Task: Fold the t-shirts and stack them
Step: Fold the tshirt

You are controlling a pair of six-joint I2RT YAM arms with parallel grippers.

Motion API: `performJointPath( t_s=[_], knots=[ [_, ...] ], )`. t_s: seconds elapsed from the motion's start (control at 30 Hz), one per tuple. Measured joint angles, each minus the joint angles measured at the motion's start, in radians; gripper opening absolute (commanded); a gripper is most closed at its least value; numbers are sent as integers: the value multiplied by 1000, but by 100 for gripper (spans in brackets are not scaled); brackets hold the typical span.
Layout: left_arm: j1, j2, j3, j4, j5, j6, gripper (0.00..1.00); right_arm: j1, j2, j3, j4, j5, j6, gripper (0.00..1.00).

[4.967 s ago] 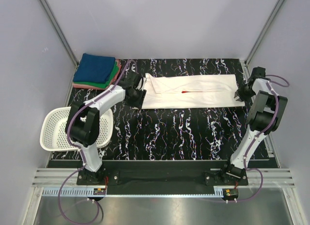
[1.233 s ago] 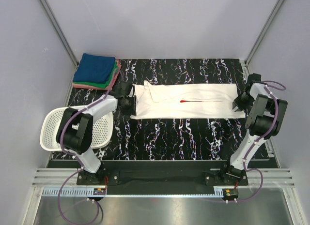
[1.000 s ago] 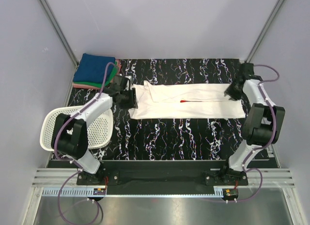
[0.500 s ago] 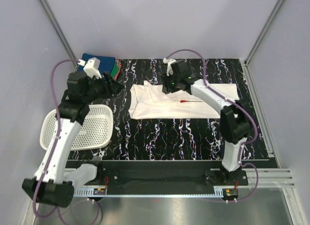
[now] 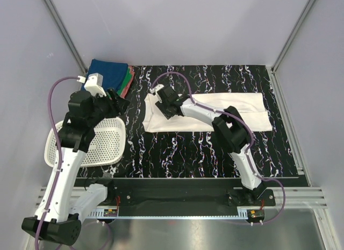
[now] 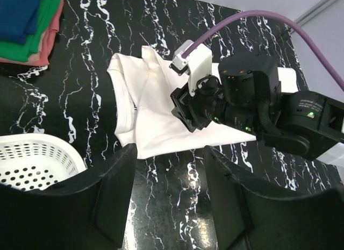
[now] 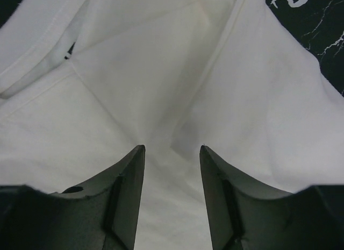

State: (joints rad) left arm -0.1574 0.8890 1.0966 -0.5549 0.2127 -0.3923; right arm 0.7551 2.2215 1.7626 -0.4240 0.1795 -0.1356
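Observation:
A white t-shirt (image 5: 244, 110) lies folded into a long strip across the back of the black marbled table (image 5: 188, 148). My right gripper (image 5: 162, 106) reaches over to its left end and hovers close above the cloth. In the right wrist view the right gripper (image 7: 172, 150) is open, with creased white t-shirt (image 7: 161, 88) under and between its fingers but nothing pinched. My left gripper (image 5: 122, 105) is raised off the table left of the shirt. In the left wrist view the left gripper (image 6: 169, 175) is open and empty, left of the white shirt (image 6: 145, 121) and the right gripper (image 6: 185, 115).
Folded blue, green and pink t-shirts sit as a stack (image 5: 110, 77) at the back left corner, and this stack (image 6: 24, 24) also shows in the left wrist view. A white mesh basket (image 5: 64, 148) hangs over the table's left edge under the left arm. The right arm's purple cable arches over the shirt.
My right arm swung from the shirt's right end across to its left end. My left arm lifted away from the left end and pulled back over the basket. Both grippers opened wider.

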Motion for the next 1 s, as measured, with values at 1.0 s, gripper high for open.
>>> performJointPath(
  t_s=[1.0],
  knots=[
    [0, 67, 6, 4, -30, 7, 59, -119, 81, 44, 110, 230, 26, 14]
  ],
)
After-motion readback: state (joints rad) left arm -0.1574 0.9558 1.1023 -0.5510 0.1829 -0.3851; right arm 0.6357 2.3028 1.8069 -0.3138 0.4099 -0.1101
